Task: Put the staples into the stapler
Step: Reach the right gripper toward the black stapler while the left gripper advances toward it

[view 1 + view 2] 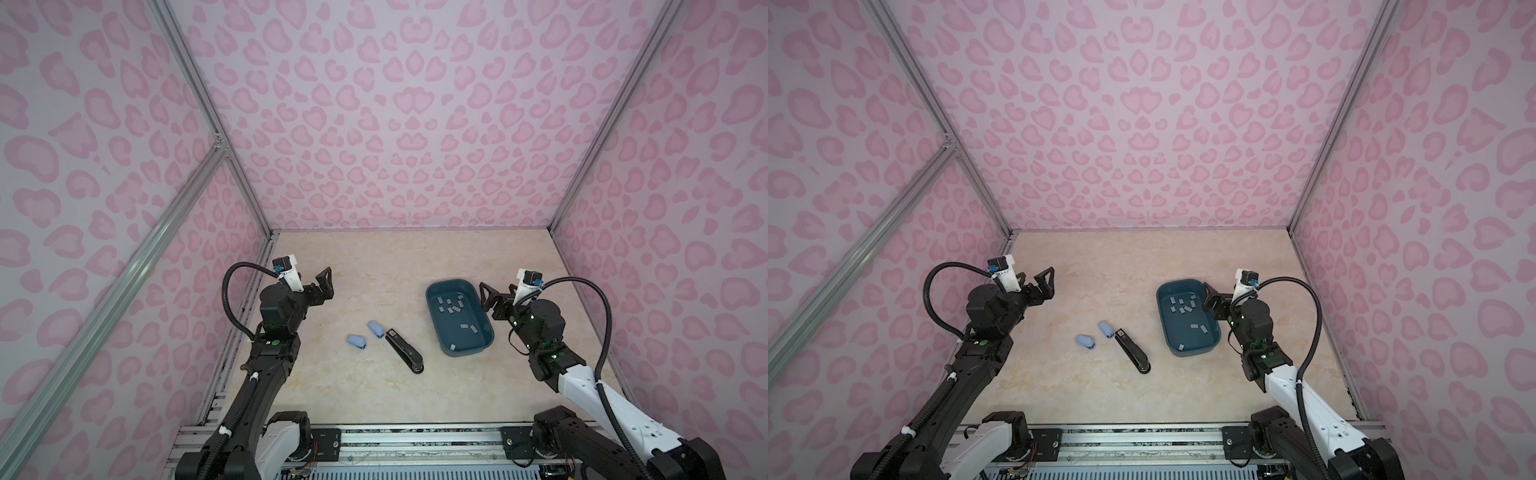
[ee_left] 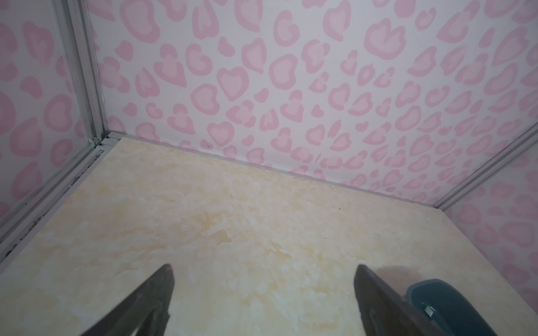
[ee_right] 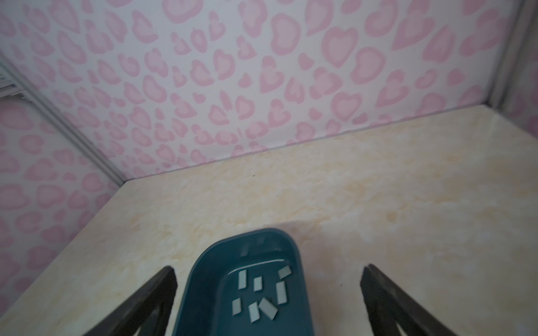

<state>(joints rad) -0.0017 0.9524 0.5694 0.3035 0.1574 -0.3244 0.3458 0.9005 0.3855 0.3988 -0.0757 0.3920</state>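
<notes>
Pink heart-patterned walls close in a pale marbled surface (image 1: 374, 266). On it the staples (image 1: 452, 308), many small flat grey metal strips, lie loose in a dark teal oval plastic tray (image 1: 432, 291). The tray sits just beside the right hand (image 1: 485, 297), on its inner side. That hand's jaws stand wide apart with nothing between them.

Further inward, between the two hands, a long black stapler (image 1: 405, 350) lies flat and seemingly shut. Two small light-blue plastic staplers (image 1: 356, 341) lie just beside its far end, on the left hand's side. The left hand (image 1: 326, 286) hovers well apart from all three, spread fully and empty.

By my reading no staple has been taken and no stapler opened, so the task is at its opening reach. The right hand will likely need to dip into the tray and pinch one thin strip off the floor, which calls for careful fingertip placement. The left hand would have to steady and open a stapler; which one is meant I cannot tell.

Only the right wrist view shows the strips (image 3: 267, 309) closely, some overlapping. The left wrist view shows bare surface and a corner of the tray (image 2: 436, 293). Neither wrist view shows any stapler; both top views do.
</notes>
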